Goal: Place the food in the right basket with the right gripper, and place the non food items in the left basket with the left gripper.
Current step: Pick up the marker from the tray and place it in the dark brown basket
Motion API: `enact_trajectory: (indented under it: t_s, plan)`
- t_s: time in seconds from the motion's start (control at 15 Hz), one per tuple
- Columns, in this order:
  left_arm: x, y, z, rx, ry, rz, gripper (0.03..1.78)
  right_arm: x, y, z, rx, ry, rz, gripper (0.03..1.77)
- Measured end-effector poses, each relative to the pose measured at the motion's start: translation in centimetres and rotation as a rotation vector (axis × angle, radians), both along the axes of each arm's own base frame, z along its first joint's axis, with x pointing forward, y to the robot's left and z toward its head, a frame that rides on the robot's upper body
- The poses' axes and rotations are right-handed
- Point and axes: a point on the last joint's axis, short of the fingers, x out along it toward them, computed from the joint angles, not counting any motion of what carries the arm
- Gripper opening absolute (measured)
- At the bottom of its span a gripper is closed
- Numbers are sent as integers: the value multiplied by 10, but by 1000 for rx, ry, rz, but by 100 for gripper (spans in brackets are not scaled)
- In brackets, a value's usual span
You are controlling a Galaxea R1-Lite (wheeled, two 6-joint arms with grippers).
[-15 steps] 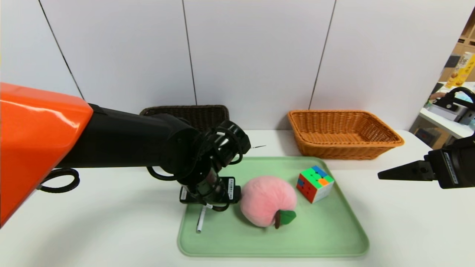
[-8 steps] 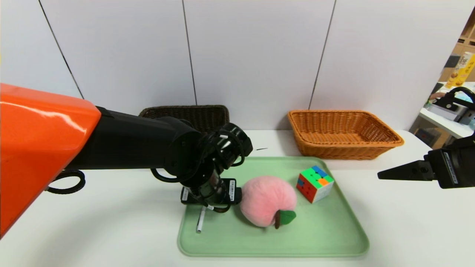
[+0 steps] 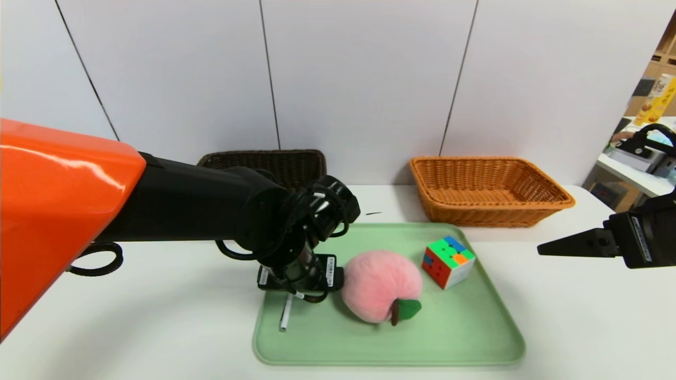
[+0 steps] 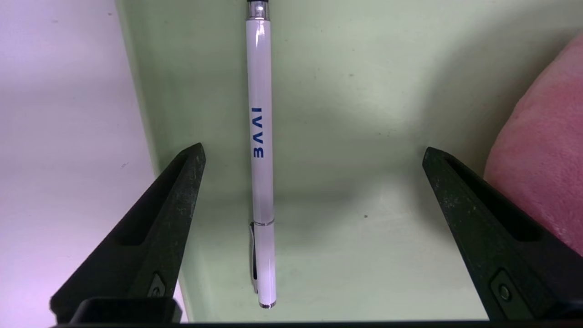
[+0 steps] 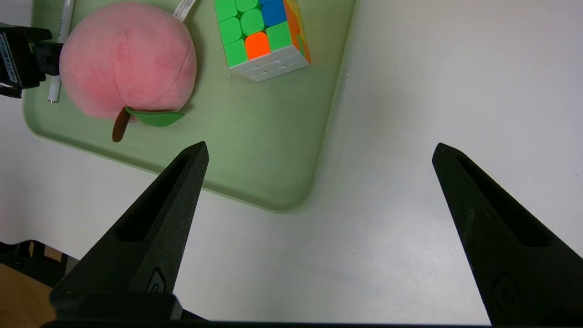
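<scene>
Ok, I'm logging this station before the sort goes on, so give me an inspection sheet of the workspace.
Surface: white table, green tray on it.
Job's things: pen, peach, cube on tray; dark basket and orange basket behind.
Clutter: nothing seen.
Grippers: left gripper open, straddling pen; right gripper open, idle beside tray.
Cables: black loops on left arm.
Surroundings: white wall panels.

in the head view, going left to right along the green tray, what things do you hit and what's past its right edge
pen → plush peach → puzzle cube → then, off the tray over the table, the right gripper. The left gripper hangs above the pen, so it has no clear place of its own in the order.
</scene>
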Motion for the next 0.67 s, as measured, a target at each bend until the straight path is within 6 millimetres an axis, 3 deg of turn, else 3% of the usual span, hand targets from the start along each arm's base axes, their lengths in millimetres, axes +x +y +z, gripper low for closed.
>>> enact_trajectory:
  t_s: [0.67]
  plan:
    - [-4, -8, -1, 24, -20, -12, 169, 0, 0, 0, 0, 0, -1, 170]
